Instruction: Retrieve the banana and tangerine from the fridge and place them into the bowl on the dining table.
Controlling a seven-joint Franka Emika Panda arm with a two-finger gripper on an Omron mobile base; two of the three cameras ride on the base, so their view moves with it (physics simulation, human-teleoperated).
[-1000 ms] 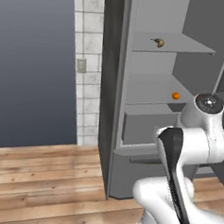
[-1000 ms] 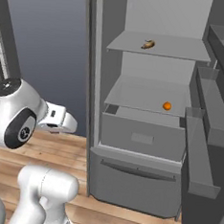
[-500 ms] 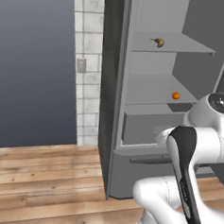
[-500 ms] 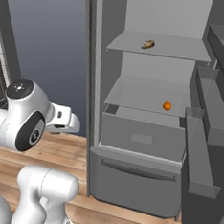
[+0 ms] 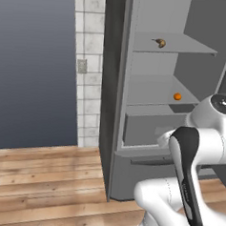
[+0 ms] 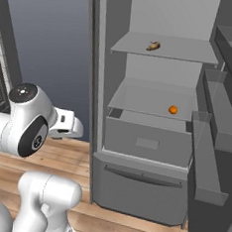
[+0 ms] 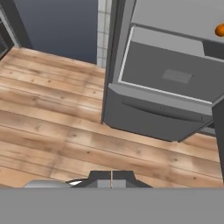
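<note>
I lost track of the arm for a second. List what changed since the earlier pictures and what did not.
The arm's upper joint swung right in both base views and rose a little, carrying the hand toward the open fridge. Nothing was taken hold of or let go; the jaws are shut and empty. The banana on the upper shelf, the tangerine on the shelf below and the camera views stayed put.

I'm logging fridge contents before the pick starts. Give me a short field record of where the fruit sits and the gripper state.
fridge: door open, shelves visible
banana: upper shelf, about midway between front and back
tangerine: lower shelf, right side, above the drawer
gripper: shut, holding nothing, above the wooden floor
fruit retrieved: none yet
</note>
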